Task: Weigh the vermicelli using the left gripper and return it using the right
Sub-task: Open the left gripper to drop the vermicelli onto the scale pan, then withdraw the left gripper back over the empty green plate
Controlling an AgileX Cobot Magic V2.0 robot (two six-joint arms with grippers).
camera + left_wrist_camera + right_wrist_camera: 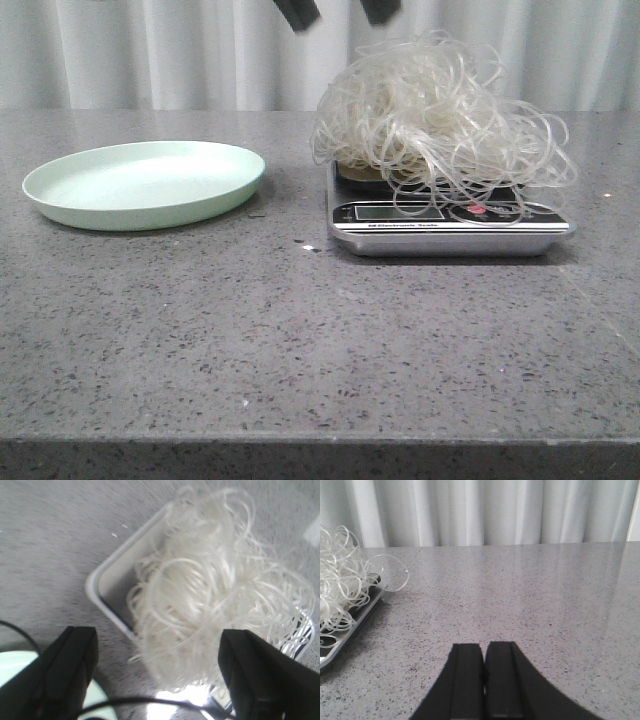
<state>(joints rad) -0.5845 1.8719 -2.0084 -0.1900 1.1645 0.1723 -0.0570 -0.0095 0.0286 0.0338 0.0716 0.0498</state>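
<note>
Grey speckled table (pixel 300 350) is seen, with white curtains (pixel 150 50) behind it. The vermicelli (pixel 440 110) is piled on the kitchen scale (pixel 450 235) near the right edge, and a pale green plate (pixel 145 183) is seen near the left edge. The left gripper (pixel 160 675) is held wide above the pile, holding nothing, and the right gripper (pixel 485 680) is pressed closed, well apart from the scale.

A grey speckled stone counter (pixel 300 340) fills the front view from its dark front edge at 6 o'clock up to the far edge, its surface flecked with black and white. Behind it, from 9 o'clock across 12 to 3 o'clock, hangs a pale white curtain (pixel 150 50) in soft vertical folds that closes off the whole back. Even light falls on it all, leaving a faint sheen on the stone.
</note>
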